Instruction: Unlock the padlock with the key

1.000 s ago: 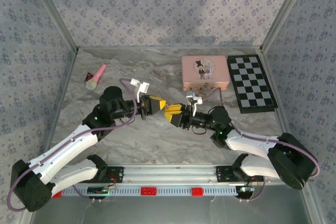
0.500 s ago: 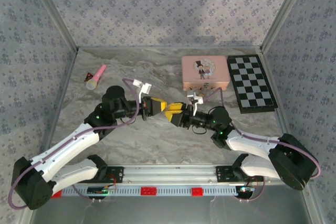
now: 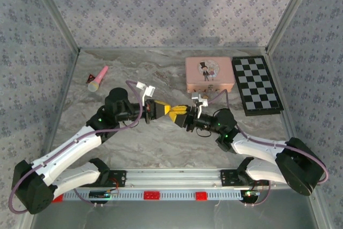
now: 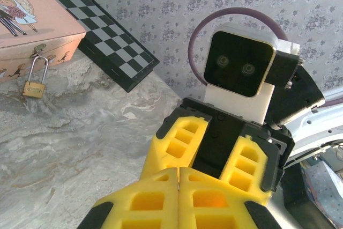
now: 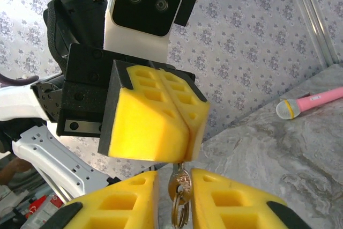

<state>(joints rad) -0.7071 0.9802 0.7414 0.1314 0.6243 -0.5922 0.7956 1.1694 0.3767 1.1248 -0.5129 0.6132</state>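
Note:
My left gripper (image 3: 169,110) and right gripper (image 3: 177,113) meet tip to tip above the middle of the table. In the right wrist view the left gripper (image 5: 187,132) is shut on the blade of the key (image 5: 178,183). The key's brass head and ring hang down between my right gripper's (image 5: 174,178) yellow fingers. Those jaws stand narrowly apart, with a gap showing on the key's left side. The left wrist view has its own fingers (image 4: 178,171) pressed together. The small brass padlock (image 4: 34,88) hangs from the clasp of the pink tin (image 4: 27,20).
The pink tin (image 3: 209,74) lies at the back, right of centre, with a folded chessboard (image 3: 256,85) beside it. A pink-and-yellow toy microphone (image 3: 98,79) lies at the back left. Patterned walls close in three sides.
The right gripper's jaws have narrowed around the key's head. The left gripper shifted slightly right towards the right one and stayed shut on the key.

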